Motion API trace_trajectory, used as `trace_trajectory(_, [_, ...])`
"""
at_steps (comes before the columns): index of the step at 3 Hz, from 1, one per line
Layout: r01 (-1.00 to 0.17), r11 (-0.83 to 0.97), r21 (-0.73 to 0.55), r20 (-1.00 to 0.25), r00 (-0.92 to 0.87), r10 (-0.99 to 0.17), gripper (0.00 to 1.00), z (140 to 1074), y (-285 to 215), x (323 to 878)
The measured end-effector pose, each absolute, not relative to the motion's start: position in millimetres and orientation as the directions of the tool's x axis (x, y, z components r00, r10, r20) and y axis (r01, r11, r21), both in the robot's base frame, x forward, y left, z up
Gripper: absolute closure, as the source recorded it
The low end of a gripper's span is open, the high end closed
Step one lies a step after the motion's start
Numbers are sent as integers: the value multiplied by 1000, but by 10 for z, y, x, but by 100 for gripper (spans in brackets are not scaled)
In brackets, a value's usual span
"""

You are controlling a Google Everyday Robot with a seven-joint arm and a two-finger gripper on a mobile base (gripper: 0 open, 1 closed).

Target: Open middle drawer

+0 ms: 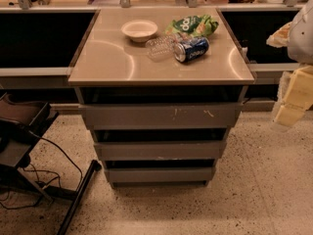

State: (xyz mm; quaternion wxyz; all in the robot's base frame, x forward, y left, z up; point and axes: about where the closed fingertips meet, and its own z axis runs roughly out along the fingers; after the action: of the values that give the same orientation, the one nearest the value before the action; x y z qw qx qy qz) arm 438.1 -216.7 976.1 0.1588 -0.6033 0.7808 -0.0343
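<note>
At the far left a dark stand (19, 126) sits on the speckled floor (264, 180), with a black cable (58, 153) trailing from it toward a black bar (80, 190) that slants down across the floor.

The cabinet (234, 112) fills the centre. On its shiny top (112, 62) a pale bowl (139, 30) stands upright toward the back. Just right of the bowl a clear bottle (160, 47) lies on its side, touching a blue can (191, 49), which also lies on its side. Behind them is a green bag (193, 24).

Three grey fronts are stacked below the top. The top drawer (161, 115) bears pale scratches right of its middle. Under it lies the middle drawer (160, 150), between that scratched front and the shorter bottom drawer (160, 174). Its long axis runs level from left to right, nearly across the cabinet. Its plain flat front faces the camera. A dark gap shows along its upper edge.

At the right edge the cream-coloured gripper (289, 112) hangs beside the cabinet, level with the top drawer, well apart from the middle drawer and touching nothing. Its fingers are apart.
</note>
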Motion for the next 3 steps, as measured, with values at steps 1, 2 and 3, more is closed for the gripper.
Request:
trace_trajectory(1, [-931,270,-245,-207,-222,-953,0,9761,-2167,4381])
trace_trajectory(2, [-935,262,-240,-223,-210,-952,0,9629,-2087,4416])
trace_trajectory(3, [-965,219,-144,-332,-161,-929,0,8895,-1847,4518])
